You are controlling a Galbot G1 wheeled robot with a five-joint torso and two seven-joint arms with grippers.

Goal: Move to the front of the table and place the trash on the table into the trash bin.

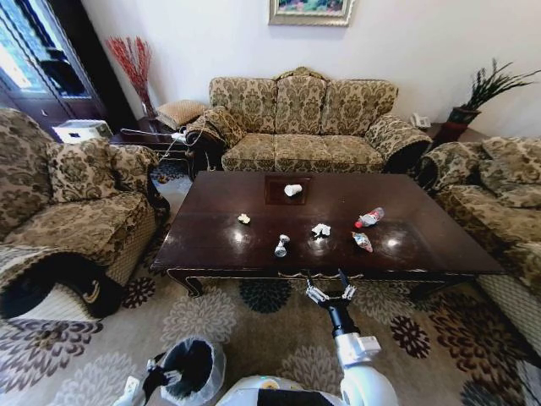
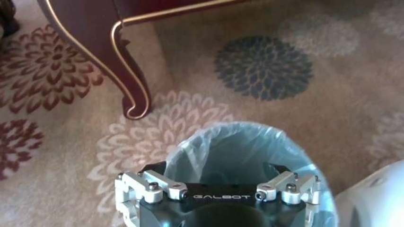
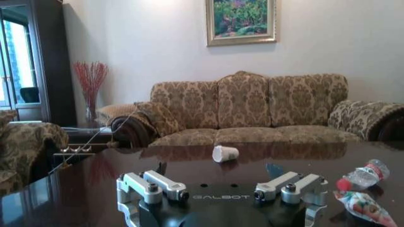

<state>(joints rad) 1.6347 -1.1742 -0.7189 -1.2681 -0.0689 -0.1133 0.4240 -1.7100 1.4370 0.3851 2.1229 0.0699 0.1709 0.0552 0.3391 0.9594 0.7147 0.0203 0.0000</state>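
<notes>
We hold our right gripper [image 1: 330, 293] wide open at the coffee table's [image 1: 211, 241] near edge, where cup [image 1: 292, 190], bottle [image 1: 369, 217] and wrapper [image 1: 362, 241] lie. Our left gripper [image 2: 218, 172] hangs open above the trash bin [image 2: 189, 146].

Robot body: white rounded torso shell [image 1: 262, 393], white-and-black arm, right gripper [image 3: 221, 194] showing a black block lettered "GALBOT", silver screw-studded linkages carrying its jaws.
</notes>
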